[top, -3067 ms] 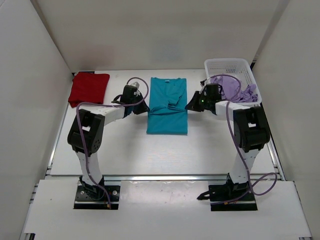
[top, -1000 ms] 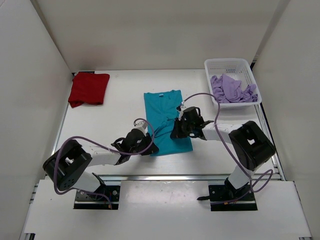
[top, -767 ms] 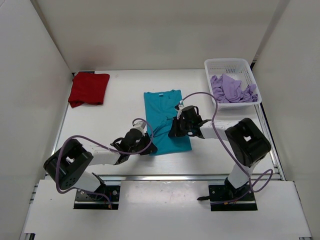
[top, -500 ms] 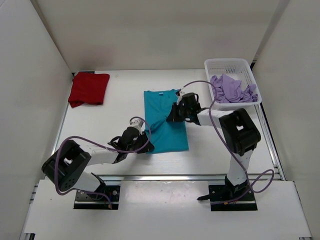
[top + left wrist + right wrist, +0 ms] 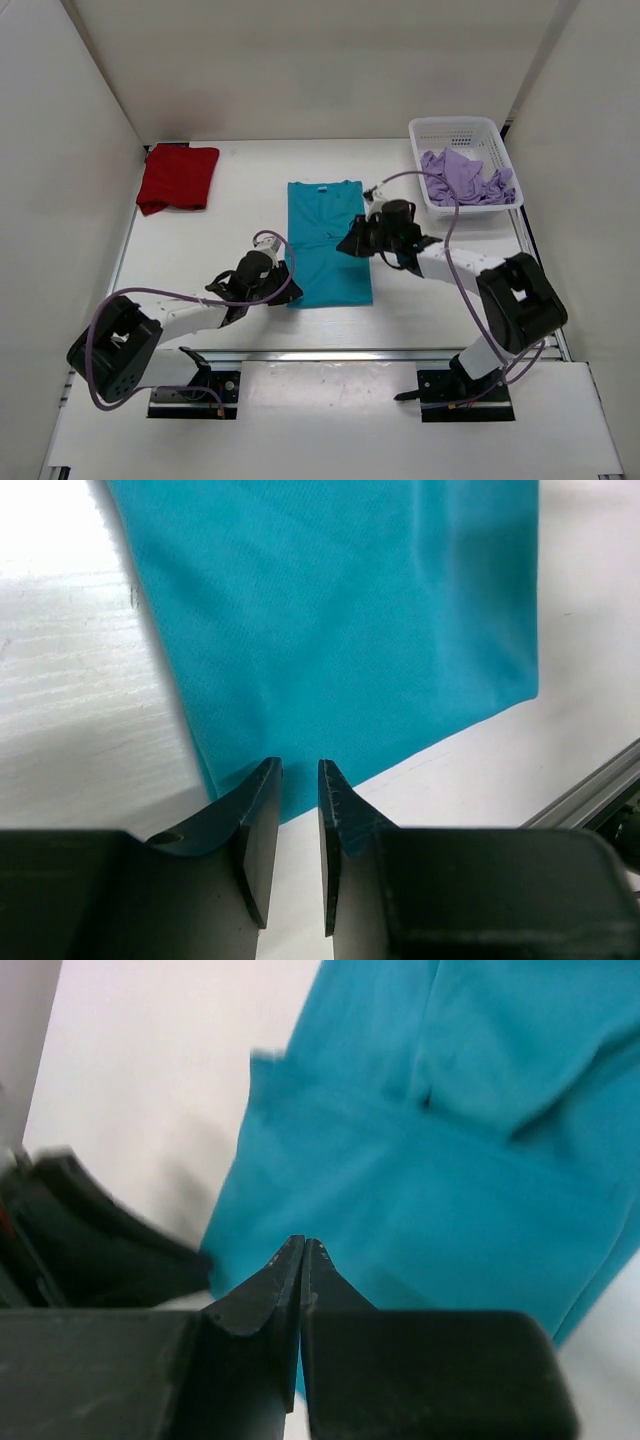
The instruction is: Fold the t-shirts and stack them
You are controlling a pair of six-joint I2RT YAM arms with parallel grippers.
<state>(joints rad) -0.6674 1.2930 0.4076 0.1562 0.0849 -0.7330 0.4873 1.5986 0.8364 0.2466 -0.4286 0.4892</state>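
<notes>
Top external view showed the teal-blue cloth t-shirt [image 5: 328,250] lying flat mid-table as a long narrow panel, collar at the far end and sides already turned in. The deep red folded t-shirt [image 5: 178,177] sat at the far left corner, and the pale lavender crumpled t-shirt [image 5: 465,178] lay in the white plastic mesh basket [image 5: 455,124] at the far right. The left gripper [image 5: 272,282] was low at the panel's near left corner. Its wrist camera showed its fingers a narrow gap apart with nothing between them, and the hem corner just beyond the tips. The right gripper [image 5: 352,243] was at the panel's right edge about halfway up, fingers pressed together, and I could see no cloth pinched in them. To my eye the crosswise fold was the step in hand. Doing it well would mean each arm taking a near corner, catching every layer. They would then lift evenly and carry the hem to the collar without dragging the panel askew.
</notes>
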